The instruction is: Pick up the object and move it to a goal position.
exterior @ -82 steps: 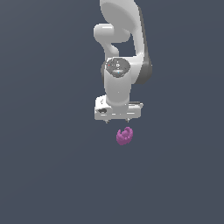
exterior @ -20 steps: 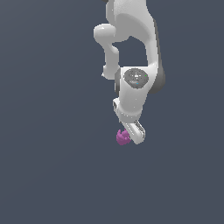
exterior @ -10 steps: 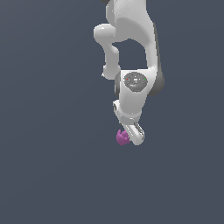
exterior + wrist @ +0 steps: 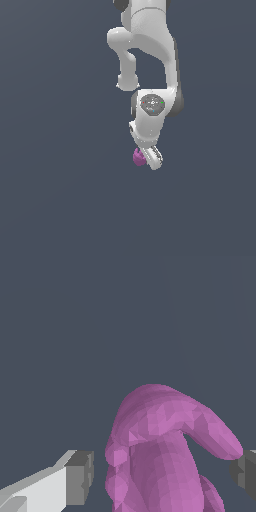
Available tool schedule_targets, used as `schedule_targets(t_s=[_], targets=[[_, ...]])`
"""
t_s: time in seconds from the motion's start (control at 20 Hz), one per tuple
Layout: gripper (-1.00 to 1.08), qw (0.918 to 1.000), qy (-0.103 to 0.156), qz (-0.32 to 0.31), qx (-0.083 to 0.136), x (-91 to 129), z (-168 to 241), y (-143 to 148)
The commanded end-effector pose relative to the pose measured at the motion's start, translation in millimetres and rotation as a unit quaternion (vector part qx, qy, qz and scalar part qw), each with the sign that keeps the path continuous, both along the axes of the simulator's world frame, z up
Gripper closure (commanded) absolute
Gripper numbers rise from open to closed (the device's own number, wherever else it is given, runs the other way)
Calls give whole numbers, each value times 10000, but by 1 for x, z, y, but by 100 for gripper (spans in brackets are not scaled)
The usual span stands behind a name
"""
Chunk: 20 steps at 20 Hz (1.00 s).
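Note:
The object (image 4: pixel 137 156) is a small magenta lobed blob lying on the dark grey floor; in the exterior view the hand partly covers it. The white gripper (image 4: pixel 150 159) is tilted and low over it. In the wrist view the object (image 4: pixel 165 431) fills the space between the two grey fingertips of the gripper (image 4: pixel 162 476). One fingertip (image 4: pixel 80 476) stands a small gap away from the blob, while the other fingertip (image 4: pixel 245 473) is right at the tip of a lobe. The fingers are spread wide, so the gripper is open around the object.
The flat dark grey floor (image 4: pixel 60 200) extends all around with no other objects in view. The white arm (image 4: pixel 150 45) rises above the hand. No goal marker is visible.
Since four seconds ago the wrist has turned and the hand has tilted. Over the last second it sank slightly lower onto the object. The object has stayed in place.

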State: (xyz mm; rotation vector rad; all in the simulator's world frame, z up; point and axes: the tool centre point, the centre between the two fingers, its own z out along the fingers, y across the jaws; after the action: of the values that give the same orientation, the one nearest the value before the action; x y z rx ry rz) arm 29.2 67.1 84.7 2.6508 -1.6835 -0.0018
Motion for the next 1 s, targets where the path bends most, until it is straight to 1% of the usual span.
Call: schedule_targets(t_s=[0.0, 0.05, 0.65, 0.95], targets=[[-92, 10000, -8, 0, 1, 1, -1, 0], [108, 10000, -8, 0, 1, 1, -1, 0], [108, 10000, -20, -4, 3, 2, 1, 0], [108, 10000, -20, -4, 3, 11, 9, 6]])
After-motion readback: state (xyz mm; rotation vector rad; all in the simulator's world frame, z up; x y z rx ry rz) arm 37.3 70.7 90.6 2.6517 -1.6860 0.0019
